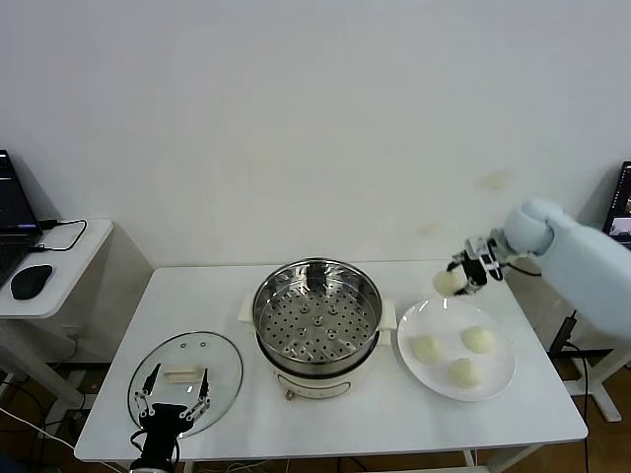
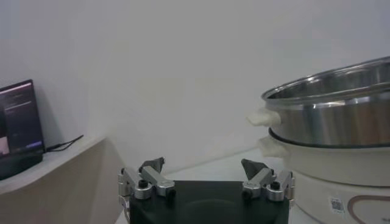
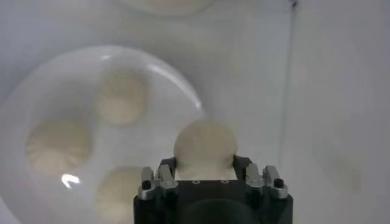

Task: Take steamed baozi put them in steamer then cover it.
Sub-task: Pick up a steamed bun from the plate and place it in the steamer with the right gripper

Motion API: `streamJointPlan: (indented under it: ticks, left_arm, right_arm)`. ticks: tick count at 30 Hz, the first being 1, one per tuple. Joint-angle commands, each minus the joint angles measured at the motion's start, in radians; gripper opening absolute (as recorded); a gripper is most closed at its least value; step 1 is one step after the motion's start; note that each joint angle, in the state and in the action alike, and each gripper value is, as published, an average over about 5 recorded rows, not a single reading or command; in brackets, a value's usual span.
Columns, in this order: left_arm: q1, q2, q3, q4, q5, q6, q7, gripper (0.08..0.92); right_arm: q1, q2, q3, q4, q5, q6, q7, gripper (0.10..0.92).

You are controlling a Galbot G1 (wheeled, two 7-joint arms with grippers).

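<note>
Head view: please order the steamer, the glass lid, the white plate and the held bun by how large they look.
1. Steamer, widest.
2. White plate and glass lid: these look about alike, so I do not rank them.
3. Bun held by the right gripper, clearly smallest, though it is lifted and a little farther back.

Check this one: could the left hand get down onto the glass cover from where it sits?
Probably yes. The left hand is open and hangs right by the cover, which lies flat on the table beside the steamer; nothing sits on the lid.
</note>
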Motion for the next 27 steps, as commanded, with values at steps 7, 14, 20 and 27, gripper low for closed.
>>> streamJointPlan:
  ticks: [7, 14, 20, 27]
  left_arm:
    - [0.0, -0.008, -0.018, 0.01, -0.031, -0.005, 0.001, 0.823]
    - [0.001, -0.013, -0.034, 0.012, -0.034, -0.012, 0.0, 0.823]
    - [-0.002, -0.012, -0.048, 0.015, -0.035, -0.012, 0.001, 0.823]
    - [-0.009, -0.013, -0.055, 0.021, -0.037, -0.016, 0.001, 0.823]
  right_arm:
    - [0.29, 0.249, -0.274, 0.065, 0.199, 0.066, 0.094, 0.594]
    - [0.234, 0.373, -0.338, 0.039, 0.097, 0.163, 0.133, 0.595]
    - [0.177, 0.42, -0.369, 0.044, -0.001, 0.236, 0.151, 0.595]
    - [0.16, 0.482, -0.396, -0.021, -0.155, 0.369, 0.165, 0.594]
